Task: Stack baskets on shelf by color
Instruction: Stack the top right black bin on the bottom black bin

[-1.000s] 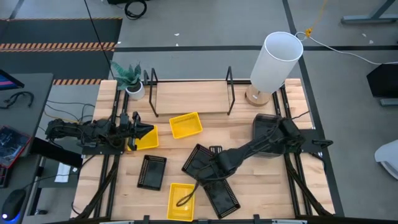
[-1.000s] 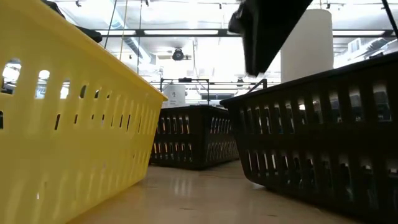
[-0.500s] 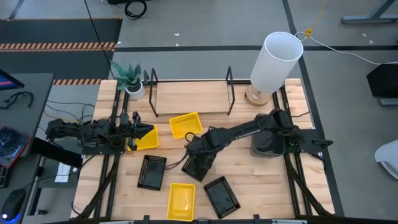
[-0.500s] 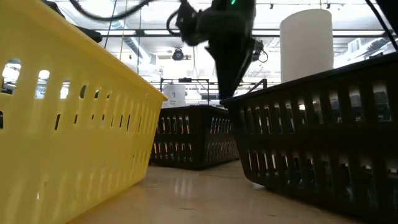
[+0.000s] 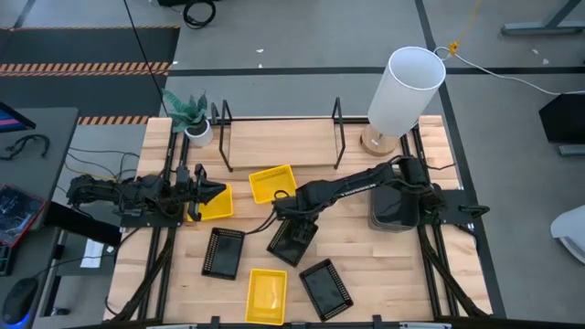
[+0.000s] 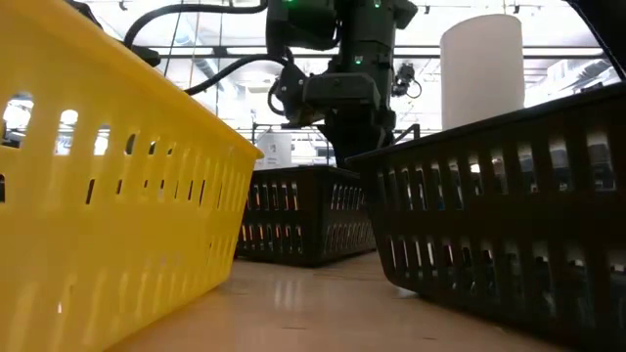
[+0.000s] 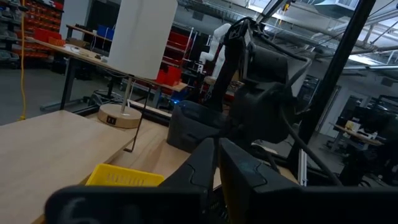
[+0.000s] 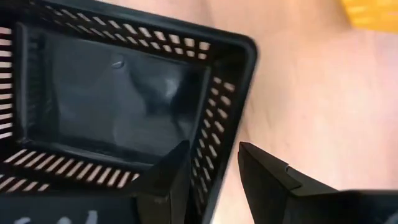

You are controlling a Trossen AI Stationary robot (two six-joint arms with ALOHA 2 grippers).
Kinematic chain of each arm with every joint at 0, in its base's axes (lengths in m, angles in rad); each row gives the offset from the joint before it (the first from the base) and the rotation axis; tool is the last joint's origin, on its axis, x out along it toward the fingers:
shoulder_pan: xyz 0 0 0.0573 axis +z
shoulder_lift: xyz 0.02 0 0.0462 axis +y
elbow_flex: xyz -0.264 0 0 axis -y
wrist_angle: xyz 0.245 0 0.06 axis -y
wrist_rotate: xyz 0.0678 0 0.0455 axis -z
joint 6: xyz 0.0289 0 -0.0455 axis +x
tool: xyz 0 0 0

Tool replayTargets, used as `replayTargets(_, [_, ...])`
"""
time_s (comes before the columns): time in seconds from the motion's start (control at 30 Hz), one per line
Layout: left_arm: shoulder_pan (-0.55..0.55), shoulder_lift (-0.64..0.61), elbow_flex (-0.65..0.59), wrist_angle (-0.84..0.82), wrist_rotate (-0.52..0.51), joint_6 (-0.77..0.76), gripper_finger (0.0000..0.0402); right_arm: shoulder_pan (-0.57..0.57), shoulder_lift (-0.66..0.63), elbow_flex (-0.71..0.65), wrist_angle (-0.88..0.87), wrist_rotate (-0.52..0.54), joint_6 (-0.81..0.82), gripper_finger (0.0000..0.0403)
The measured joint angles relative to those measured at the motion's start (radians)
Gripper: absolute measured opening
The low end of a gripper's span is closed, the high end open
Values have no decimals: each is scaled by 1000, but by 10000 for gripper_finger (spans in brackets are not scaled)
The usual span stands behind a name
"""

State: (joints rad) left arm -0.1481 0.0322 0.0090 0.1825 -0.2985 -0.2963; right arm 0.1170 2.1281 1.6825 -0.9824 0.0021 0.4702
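Straddling black basket (image 8: 118, 106) wall, right gripper (image 8: 214, 168) fingers parted (basket empty); left gripper (image 5: 203, 190) shut.

Perforated glossy black plastic basket (image 8: 118, 106), pale smooth wood tabletop (image 8: 311, 93)

A white lamp (image 5: 405, 90) and a small potted plant (image 5: 192, 119) are standing at the tabletop's (image 5: 384, 265) far corners.

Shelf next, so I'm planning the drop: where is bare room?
The shelf board is bare between its uprights. Table is bare right of the front black basket. Crowded mid-table, where the right gripper straddles a black basket's wall.
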Motion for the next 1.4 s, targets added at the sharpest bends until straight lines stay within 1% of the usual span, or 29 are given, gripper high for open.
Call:
replayTargets(0.13, [0, 0, 0, 0, 0, 0, 37, -13, 0, -29, 37, -52, -2, 138])
replayTargets(0.3, [0, 0, 0, 0, 0, 0, 37, -17, 0, -61, 48, -58, -2, 119])
replayTargets(0.4, [0, 0, 0, 0, 0, 0, 34, -19, 0, -71, 45, -49, -2, 92])
replayTargets(0.6, [0, 0, 0, 0, 0, 0, 31, -36, -1, -71, 47, -57, -3, 16])
replayTargets(0.63, [0, 0, 0, 0, 0, 0, 32, -41, -2, -71, 47, -60, -8, 10])
replayTargets(0.83, [0, 0, 0, 0, 0, 0, 39, -67, -6, -71, 31, -63, -26, 11])
replayTargets(0.97, [0, 0, 0, 0, 0, 0, 35, -79, -42, -71, 5, -61, -47, 6])
replayTargets(1.1, [0, 0, 0, 0, 0, 0, 29, -81, -109, -71, -21, -42, -66, 6])
replayTargets(1.27, [0, 0, 0, 0, 0, 0, 30, -53, -220, -71, -24, -17, -90, 5])
replayTargets(1.4, [0, 0, 0, 0, 0, 0, 36, -4, -297, -71, -20, -22, -169, 4])
